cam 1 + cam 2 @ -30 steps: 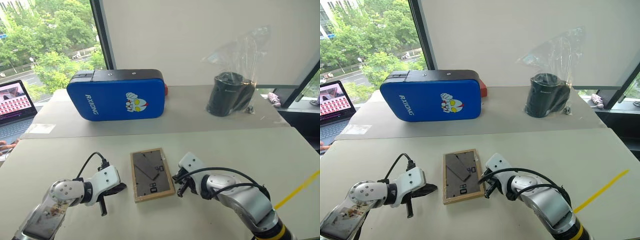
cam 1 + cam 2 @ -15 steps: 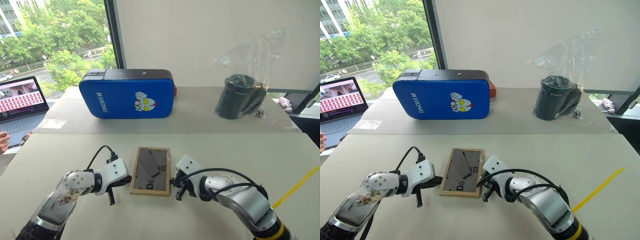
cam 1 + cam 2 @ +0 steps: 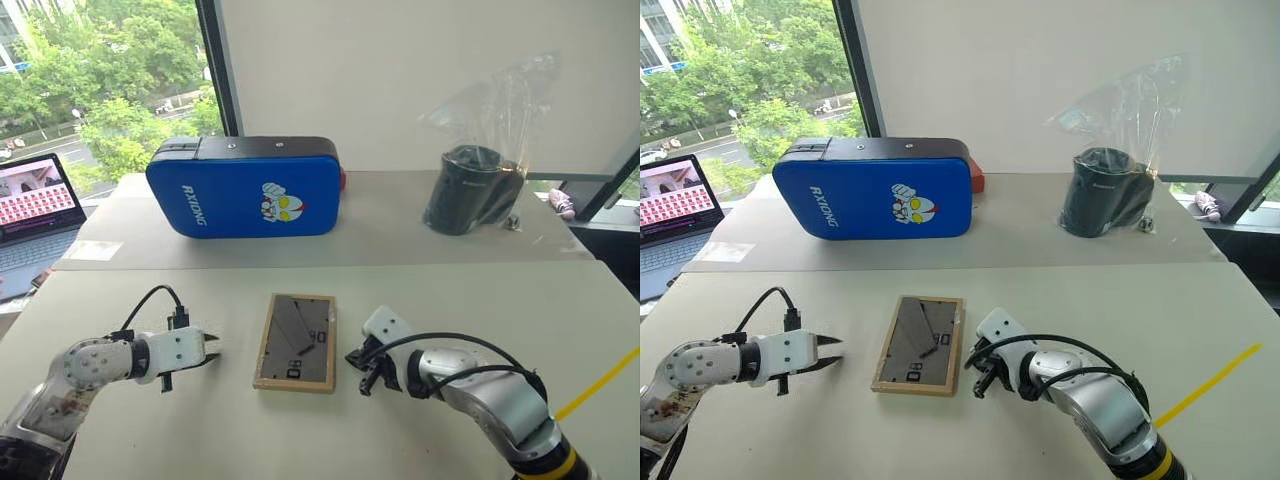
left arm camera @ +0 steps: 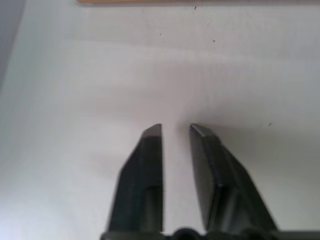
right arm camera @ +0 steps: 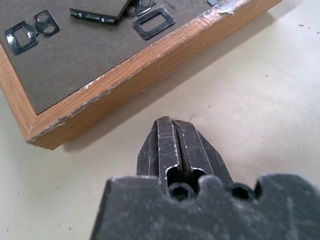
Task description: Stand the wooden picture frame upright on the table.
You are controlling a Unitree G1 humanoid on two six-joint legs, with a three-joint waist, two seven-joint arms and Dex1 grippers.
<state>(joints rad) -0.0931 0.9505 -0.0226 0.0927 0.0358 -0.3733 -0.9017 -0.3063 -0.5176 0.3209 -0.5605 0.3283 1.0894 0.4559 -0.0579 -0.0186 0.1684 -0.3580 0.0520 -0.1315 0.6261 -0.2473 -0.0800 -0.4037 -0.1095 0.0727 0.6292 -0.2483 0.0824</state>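
1. The wooden picture frame [image 3: 295, 342] lies flat, back panel up, on the table [image 3: 420, 295].
2. The right gripper [image 3: 358, 372], fingers clenched together, sits just beside its right edge.
3. The left gripper [image 3: 212, 347], fingers parted and empty, hovers left of it.

Frame [image 3: 295, 341] lies flat on the counter [image 3: 420, 300], between left end effector [image 3: 211, 350] and right end effector [image 3: 358, 372]; pad [image 3: 243, 188] behind.
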